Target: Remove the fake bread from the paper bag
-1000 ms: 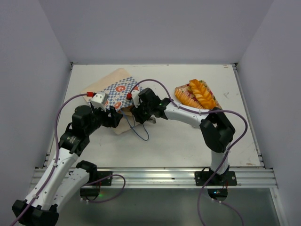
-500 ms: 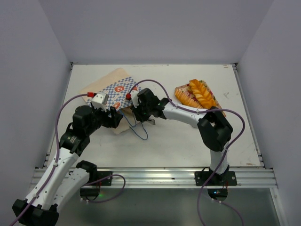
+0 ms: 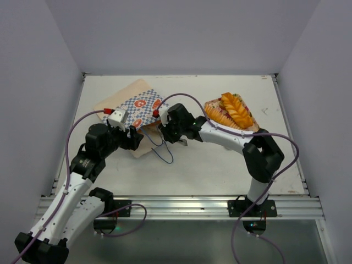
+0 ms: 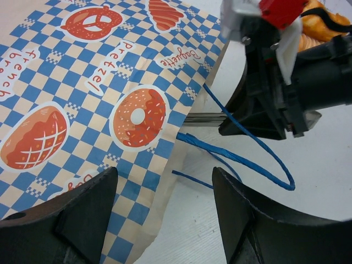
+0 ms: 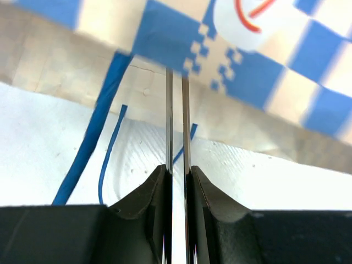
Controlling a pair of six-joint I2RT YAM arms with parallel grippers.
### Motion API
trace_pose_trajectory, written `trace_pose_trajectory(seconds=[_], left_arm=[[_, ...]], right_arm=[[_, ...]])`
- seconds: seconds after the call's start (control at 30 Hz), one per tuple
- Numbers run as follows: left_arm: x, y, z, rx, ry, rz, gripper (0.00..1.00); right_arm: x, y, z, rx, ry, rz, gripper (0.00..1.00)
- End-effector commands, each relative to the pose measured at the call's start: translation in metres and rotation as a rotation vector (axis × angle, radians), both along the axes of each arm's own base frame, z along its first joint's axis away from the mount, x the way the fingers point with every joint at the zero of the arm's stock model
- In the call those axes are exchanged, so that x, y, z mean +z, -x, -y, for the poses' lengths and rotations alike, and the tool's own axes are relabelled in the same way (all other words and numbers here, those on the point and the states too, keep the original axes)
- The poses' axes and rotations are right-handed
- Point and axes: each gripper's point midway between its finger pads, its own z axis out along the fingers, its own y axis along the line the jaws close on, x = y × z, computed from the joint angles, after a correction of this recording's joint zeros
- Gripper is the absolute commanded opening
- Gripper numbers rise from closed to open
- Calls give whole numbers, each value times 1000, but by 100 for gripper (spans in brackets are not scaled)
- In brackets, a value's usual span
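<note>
**Fig.** Reaching into the bag w/ tongs. Paper bag (image 3: 137,104) lies flat toward the tabletop's far-left corner, w/ blue cord handles (image 4: 242,151) trailing toward the near edge. R pincer (image 5: 176,74): closed on metal tongs, whose arms reach into the bag's mouth. L pincer (image 4: 162,187): wide apart, empty, over the bag. Fake bread (image 3: 234,109) visible near the far-right corner; any inside the bag is hidden. Technique: keep L open and still above bag, work tongs w/ R to grip bread and draw it out, keep clear of cords.
</note>
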Motion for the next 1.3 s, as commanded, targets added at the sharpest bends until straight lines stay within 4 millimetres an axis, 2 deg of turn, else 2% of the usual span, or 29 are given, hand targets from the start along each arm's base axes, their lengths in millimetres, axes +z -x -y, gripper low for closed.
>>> trace_pose_trajectory(seconds=[0.0,0.13,0.3,0.47,0.63,0.67,0.8,0.93,1.1,1.27], left_arm=[[10,-8,1,-19,-27,73,73],[11,-10,1,-25,-42,83,73],[18,-11,3,-47,-50,107,73],[20,-10,6,-60,-44,111,73],[21,-9,8,-66,-26,112,73],[20,-9,9,-69,-24,111,73],[23,-8,9,-70,-13,113,73],[24,-6,9,-71,-13,122,73],[20,-6,9,-73,-12,112,73],[22,-6,9,-74,-9,120,73]], right_arm=[[52,-7,1,17,-97,119,3],[54,3,15,45,-81,130,2],[50,15,51,65,-35,120,1],[34,18,95,69,37,109,1],[22,18,118,75,109,122,5],[18,19,120,77,124,120,6],[13,18,120,84,141,111,20],[23,17,115,110,123,132,34],[32,11,112,120,118,158,39],[41,8,105,133,96,163,40]])
